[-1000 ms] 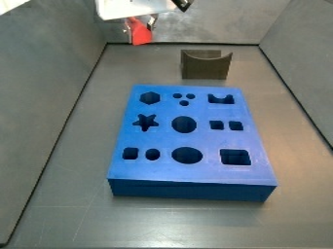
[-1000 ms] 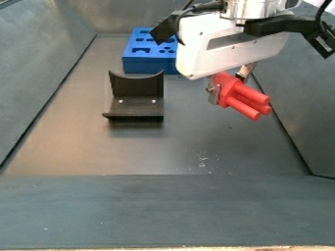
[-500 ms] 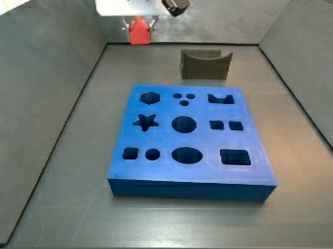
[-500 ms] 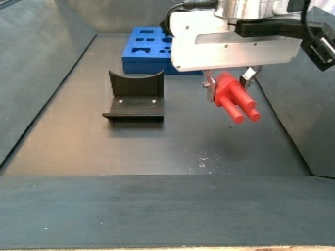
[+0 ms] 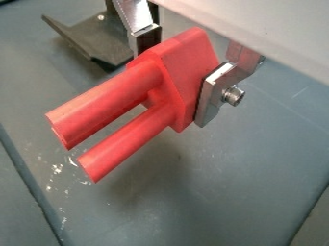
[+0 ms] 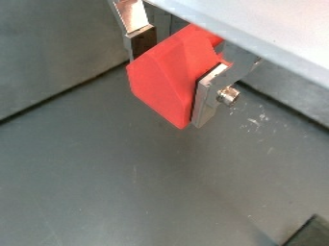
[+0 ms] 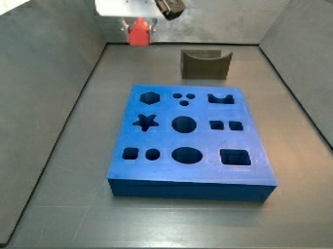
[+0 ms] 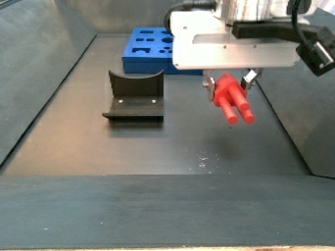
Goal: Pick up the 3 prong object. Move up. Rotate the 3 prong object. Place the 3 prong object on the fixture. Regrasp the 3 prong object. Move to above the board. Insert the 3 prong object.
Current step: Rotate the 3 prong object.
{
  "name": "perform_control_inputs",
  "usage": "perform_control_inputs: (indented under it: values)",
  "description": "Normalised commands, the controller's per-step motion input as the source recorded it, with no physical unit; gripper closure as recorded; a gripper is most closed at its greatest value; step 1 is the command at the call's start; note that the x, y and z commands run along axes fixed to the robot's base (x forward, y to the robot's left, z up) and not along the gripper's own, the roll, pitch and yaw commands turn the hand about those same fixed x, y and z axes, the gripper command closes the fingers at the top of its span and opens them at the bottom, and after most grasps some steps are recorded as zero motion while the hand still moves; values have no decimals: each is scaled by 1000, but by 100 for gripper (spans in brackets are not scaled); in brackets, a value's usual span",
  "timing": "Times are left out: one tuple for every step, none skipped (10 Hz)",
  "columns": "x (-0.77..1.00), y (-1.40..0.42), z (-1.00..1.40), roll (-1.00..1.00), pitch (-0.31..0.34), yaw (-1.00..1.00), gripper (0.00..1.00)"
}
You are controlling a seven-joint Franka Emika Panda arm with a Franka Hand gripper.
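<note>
The gripper (image 8: 232,82) hung in the air beside the fixture (image 8: 133,96). Its fingers (image 5: 218,86) were squeezing the red 3 prong object (image 5: 131,103).

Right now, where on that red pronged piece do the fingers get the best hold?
On the solid block end, as now: the gripper has one finger on each flat side face of the red piece, leaving the prongs free and pointing away. It hangs in the air beside the fixture. Flat faces suit flat fingers; the prongs are narrow and split.
</note>
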Motion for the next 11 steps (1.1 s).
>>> perform_control_inputs:
  values:
    - [32,6,-1000,3,-29,33,100]
    - [43,5,-868,-2,-26,36,100]
    - [48,6,-739,-6,-20,30,100]
    - [47,7,-565,-13,-15,23,100]
    - [45,6,-433,-17,-11,23,100]
    - [46,6,-346,-20,-15,23,100]
    - [44,8,-184,-24,-18,23,100]
    - [0,0,0,0,0,0,0]
    - [0,0,1000,0,0,0,0]
    - [-8,-1,1000,-1,13,-1,0]
    - [-14,0,1000,-1,31,-5,0]
